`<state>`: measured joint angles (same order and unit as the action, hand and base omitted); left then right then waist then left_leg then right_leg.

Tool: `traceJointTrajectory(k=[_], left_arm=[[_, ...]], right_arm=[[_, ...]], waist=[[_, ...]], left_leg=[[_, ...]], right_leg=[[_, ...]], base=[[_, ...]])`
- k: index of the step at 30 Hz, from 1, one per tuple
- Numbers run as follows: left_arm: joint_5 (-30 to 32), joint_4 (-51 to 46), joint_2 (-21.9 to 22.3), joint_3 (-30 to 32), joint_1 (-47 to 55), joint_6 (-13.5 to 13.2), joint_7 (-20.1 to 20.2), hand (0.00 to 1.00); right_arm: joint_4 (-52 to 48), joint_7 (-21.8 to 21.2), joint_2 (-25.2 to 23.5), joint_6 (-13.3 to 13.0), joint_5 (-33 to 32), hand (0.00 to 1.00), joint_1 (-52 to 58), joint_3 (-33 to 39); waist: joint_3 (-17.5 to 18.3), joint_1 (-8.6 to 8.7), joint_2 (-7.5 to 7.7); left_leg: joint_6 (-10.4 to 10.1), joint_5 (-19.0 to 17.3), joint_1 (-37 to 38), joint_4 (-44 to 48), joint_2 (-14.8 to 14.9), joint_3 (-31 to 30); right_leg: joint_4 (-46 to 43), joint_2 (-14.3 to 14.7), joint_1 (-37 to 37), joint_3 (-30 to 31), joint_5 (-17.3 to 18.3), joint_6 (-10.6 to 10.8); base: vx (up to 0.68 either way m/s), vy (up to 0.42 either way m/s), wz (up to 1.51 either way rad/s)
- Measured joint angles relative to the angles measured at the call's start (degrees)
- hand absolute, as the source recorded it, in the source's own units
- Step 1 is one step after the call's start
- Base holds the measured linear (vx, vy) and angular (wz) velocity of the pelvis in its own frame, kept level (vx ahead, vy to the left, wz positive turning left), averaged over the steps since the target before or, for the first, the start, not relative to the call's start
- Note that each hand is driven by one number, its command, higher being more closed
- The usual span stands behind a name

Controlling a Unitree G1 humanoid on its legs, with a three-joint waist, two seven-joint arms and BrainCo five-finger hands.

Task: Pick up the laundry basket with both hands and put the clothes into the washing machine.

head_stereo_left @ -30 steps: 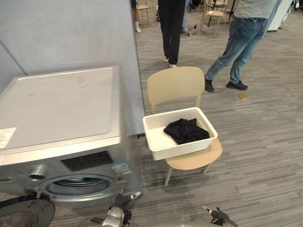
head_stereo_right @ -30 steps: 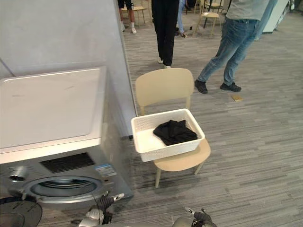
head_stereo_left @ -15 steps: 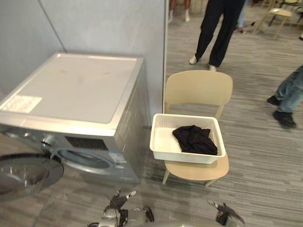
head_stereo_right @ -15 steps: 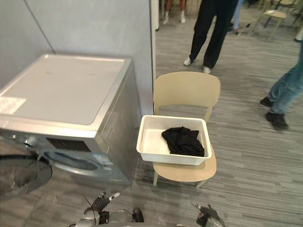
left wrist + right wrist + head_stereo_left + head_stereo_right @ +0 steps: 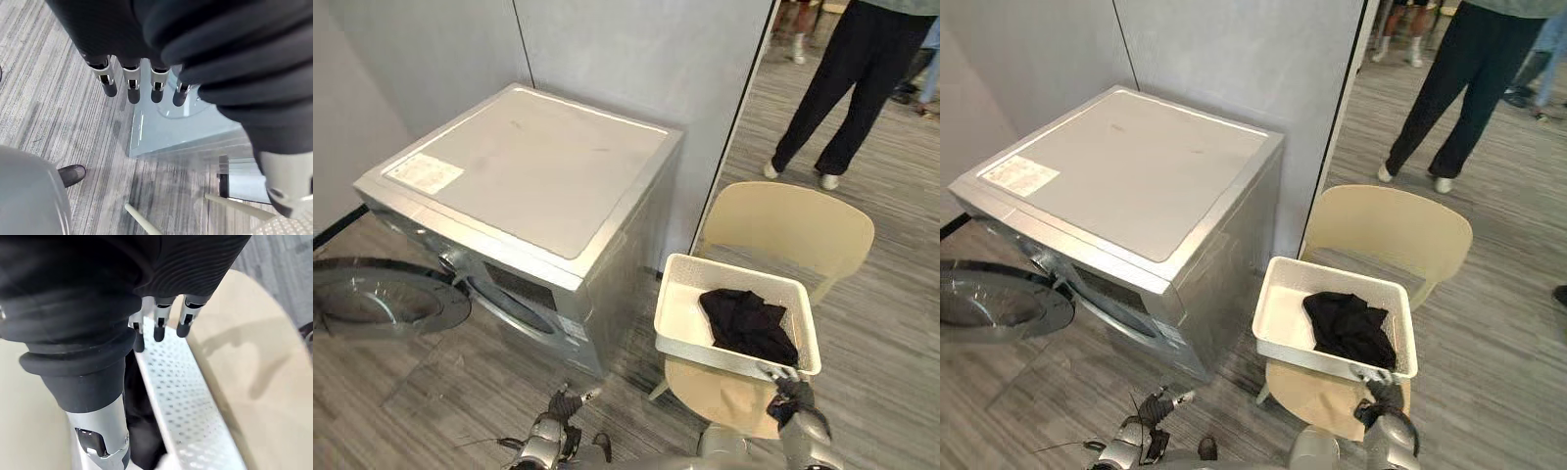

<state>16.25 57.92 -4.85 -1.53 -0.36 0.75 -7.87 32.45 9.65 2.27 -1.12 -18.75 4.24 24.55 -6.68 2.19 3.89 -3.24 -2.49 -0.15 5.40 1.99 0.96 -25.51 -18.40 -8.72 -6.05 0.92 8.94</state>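
A white laundry basket [image 5: 683, 315] sits on the seat of a beige chair [image 5: 788, 227], with black clothes [image 5: 747, 325] bunched in its right half. My right hand [image 5: 790, 399] is at the basket's near right corner. Its straight fingers [image 5: 159, 328] reach over the perforated wall [image 5: 181, 382], and I cannot tell whether they touch it. My left hand [image 5: 558, 406] hangs low over the floor in front of the washing machine [image 5: 538, 166], its fingers [image 5: 132, 88] straight and empty. The machine's round door [image 5: 382, 299] is swung wide open to the left.
The chair stands close against the washer's right side. A grey partition wall [image 5: 636, 49] rises behind the washer. A person in dark trousers [image 5: 847, 88] stands on the floor behind the chair. Open grey floor lies in front of the washer.
The camera has swung, so the whole scene shifted. My right hand has risen to the basket's near right corner. The left hand stays low.
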Motion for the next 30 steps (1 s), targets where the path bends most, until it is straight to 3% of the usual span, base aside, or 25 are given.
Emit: traceJointTrajectory(k=[1, 2, 5, 8, 13, 17, 19, 23, 25, 30], left_arm=[[0.48, 0.79, -0.36, 1.06, 0.67, 0.0, 0.08, 0.0], [0.57, 1.37, 0.28, 2.26, 1.26, -0.03, 0.26, 0.0], [0.71, 4.66, 2.55, 8.02, 1.56, 0.12, 0.58, 0.0], [0.99, 5.12, 2.38, 10.11, 2.39, 0.12, 1.61, 0.0], [3.12, 5.09, 1.88, 10.44, 2.44, 0.14, 1.76, 0.0], [6.47, 5.02, 0.41, 3.81, 0.69, 0.09, 1.73, 0.0], [8.23, 4.88, 0.98, 0.21, -0.31, -0.03, 1.72, 0.0], [9.19, 2.86, 0.97, -4.15, -3.94, -1.46, 1.53, 0.0], [9.05, 1.88, 0.97, -5.33, -4.92, -1.97, 1.35, 0.0], [5.73, -2.24, 0.96, -5.8, -5.48, -3.31, 1.08, 0.0]], right_arm=[[-2.46, 0.41, 0.1, -0.8, -0.58, 0.0, 0.15, 1.14], [-4.51, 0.44, 0.52, -1.2, -0.96, 0.0, 0.14, 2.09], [-15.82, 0.59, 3.39, -2.58, -0.81, 0.0, -0.09, 2.48], [-26.12, 0.11, 3.85, -3.97, -0.24, 0.0, 2.84, 2.09], [-35.57, -1.57, 4.75, -6.64, 1.36, 0.0, 2.84, -2.36], [-38.33, -4.63, 5.8, -7.66, 1.41, 0.0, 1.52, -7.67], [-36.79, -4.76, 8.71, -7.73, 1.5, 0.0, -1.26, -9.65], [-19.48, -5.26, 22.84, -8.24, 4.53, 0.0, -20.45, -19.73], [-11.44, -6.16, 25.75, -7.74, 5.41, 0.0, -27.99, -23.48], [4.51, -7.6, 26.55, -5.13, 8.46, 0.0, -39.81, -30.09]], waist=[[0.72, 0.01, 0.22], [1.06, -0.14, -0.22], [2.49, -0.14, -3.45], [4.54, -0.1, -3.43], [6.22, 0.09, -2.13], [6.11, -0.29, -2.06], [5.17, -0.59, -2.72], [-1.71, -1.63, -4.02], [-4.85, -3.07, -4.56], [-11.19, -5.27, -5.92]], left_leg=[[-1.34, 0.53, 0.08, -1.26, 0.55, -0.44], [-2.16, 1.06, 0.01, -2.29, 1.51, -0.4], [-4.93, 2.83, 0.28, -5.05, 7.35, 0.87], [-5.94, 2.73, 0.66, -5.44, 10.47, 1.7], [-6.74, 3.04, -0.15, -6.98, 11.0, 4.08], [-7.28, 3.6, -2.13, -7.2, 10.78, 3.34], [-7.1, 4.26, -3.18, -7.21, 10.48, 2.03], [-6.78, 6.07, -6.47, -7.09, 9.98, 0.92], [-6.85, 6.74, -7.32, -7.1, 9.97, 0.75], [-6.77, 8.47, -9.51, -7.5, 9.67, -0.8]], right_leg=[[3.11, 0.84, 1.96, -0.25, 2.91, 2.84], [6.64, 1.72, 3.22, -1.07, 3.53, 2.99], [17.48, 8.59, 6.61, -2.48, 2.13, 0.43], [22.36, 12.2, 7.92, -2.35, 0.4, -1.45], [29.51, 13.33, 8.58, -1.2, -4.01, -1.54], [31.15, 13.19, 8.31, -2.25, -5.42, -1.96], [31.14, 12.97, 7.96, -3.29, -5.43, -1.97], [31.09, 12.66, 5.13, -3.52, -7.06, -2.11], [31.09, 12.65, 4.35, -3.68, -7.51, -2.08], [29.57, 12.27, 2.5, -5.48, -7.54, -2.04]], base=[[0.05, -0.482, 0.05], [0.02, -0.454, -0.26], [-0.02, -0.33, -0.42], [-0.01, -0.168, -0.2], [-0.03, -0.043, -0.22], [-0.01, 0.0, 0.09], [-0.02, -0.007, 0.21], [-0.1, -0.005, 0.08], [-0.1, -0.009, 0.03], [-0.07, -0.008, 0.17]])
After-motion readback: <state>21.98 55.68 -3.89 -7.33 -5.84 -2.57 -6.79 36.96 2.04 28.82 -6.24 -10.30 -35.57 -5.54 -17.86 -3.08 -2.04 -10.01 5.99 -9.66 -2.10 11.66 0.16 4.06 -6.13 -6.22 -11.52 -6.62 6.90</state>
